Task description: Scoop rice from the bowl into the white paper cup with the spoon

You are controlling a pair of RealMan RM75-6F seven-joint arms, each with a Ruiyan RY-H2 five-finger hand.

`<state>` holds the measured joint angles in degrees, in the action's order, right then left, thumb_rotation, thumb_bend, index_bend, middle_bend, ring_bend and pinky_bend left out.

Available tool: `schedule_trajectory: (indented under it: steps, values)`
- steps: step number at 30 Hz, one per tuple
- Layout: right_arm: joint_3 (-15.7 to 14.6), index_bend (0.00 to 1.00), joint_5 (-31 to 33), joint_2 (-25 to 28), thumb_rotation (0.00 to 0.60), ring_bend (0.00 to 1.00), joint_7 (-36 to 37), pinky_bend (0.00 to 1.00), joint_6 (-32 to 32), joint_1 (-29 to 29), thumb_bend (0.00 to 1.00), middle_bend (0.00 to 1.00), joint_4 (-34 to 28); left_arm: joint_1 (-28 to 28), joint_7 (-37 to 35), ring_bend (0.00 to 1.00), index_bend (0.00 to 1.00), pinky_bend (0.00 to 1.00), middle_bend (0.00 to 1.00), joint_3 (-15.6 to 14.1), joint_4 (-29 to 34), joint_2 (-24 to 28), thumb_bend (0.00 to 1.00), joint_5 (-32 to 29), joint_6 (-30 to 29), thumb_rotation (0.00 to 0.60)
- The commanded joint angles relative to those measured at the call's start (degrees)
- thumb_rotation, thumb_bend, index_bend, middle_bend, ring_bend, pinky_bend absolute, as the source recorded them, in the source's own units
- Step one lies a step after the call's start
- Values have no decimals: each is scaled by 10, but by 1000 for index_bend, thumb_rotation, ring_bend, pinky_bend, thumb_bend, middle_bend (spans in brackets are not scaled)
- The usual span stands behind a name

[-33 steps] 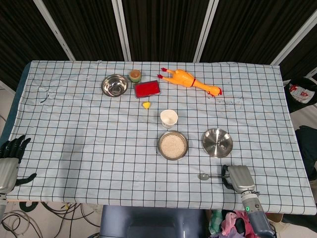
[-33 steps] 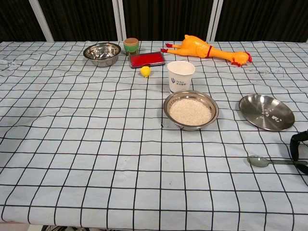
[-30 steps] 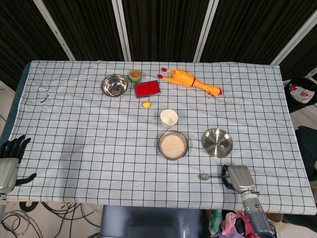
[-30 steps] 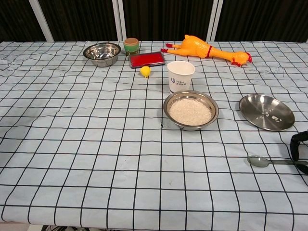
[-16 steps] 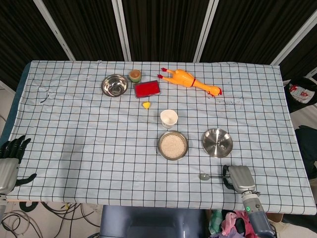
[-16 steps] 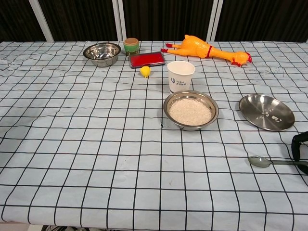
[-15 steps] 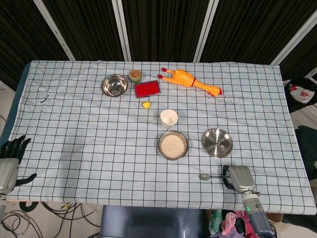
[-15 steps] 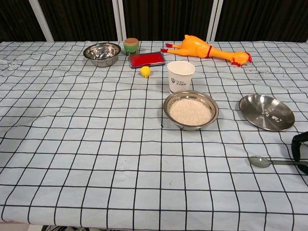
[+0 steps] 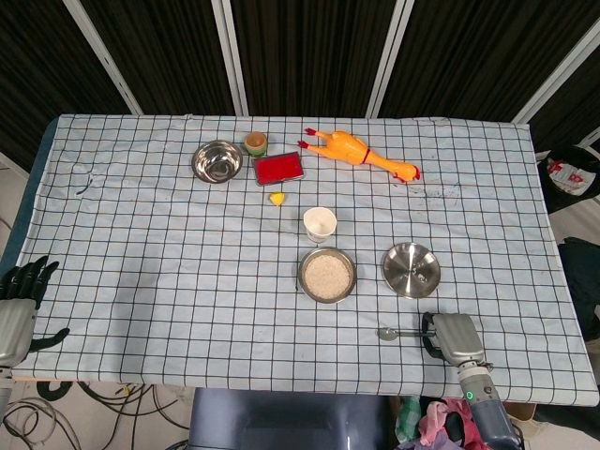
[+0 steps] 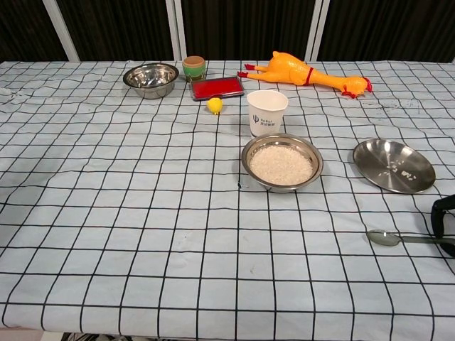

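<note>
The only print in view sits on the side of the white paper cup — a small dark logo with a short line of characters beside it, seen from the chest view. The marks are too small and blurred to read, so no word, brand or number can be made out. From the head view the cup's printed side is not visible — nothing else on the table carries legible writing.
</note>
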<state>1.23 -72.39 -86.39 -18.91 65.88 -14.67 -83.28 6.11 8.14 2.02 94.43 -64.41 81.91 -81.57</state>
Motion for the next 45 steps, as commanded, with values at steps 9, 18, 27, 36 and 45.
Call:
schedule_trajectory:
  steps: [9, 18, 27, 36, 45]
  values:
    - [-1, 597, -13, -1, 600, 1000, 8, 1000, 9, 1, 454, 1000, 4, 0, -1, 0, 0, 0, 0, 0, 1, 0, 15, -1, 0, 600]
    - [5, 610, -21, 10, 600, 1000, 6, 1000, 19, -2, 466, 1000, -11, 0, 0, 0, 0, 0, 0, 0, 0, 0, 15, 0, 0, 600]
    - [31, 634, -35, 29, 600, 1000, -50, 1000, 41, -21, 468, 1000, -50, 0, -3, 0, 0, 0, 0, 0, 2, 1, 15, 0, 0, 600]
    - [85, 679, 12, 43, 600, 1000, -184, 1000, 44, -62, 497, 1000, -119, 0, -11, 0, 0, 0, 0, 1, 6, 4, 15, -2, 2, 600]
    - [134, 702, 96, 26, 600, 1000, -372, 1000, 65, -117, 505, 1000, -176, 2, -21, 0, 0, 0, 0, 2, 11, 9, 15, -6, 8, 600]
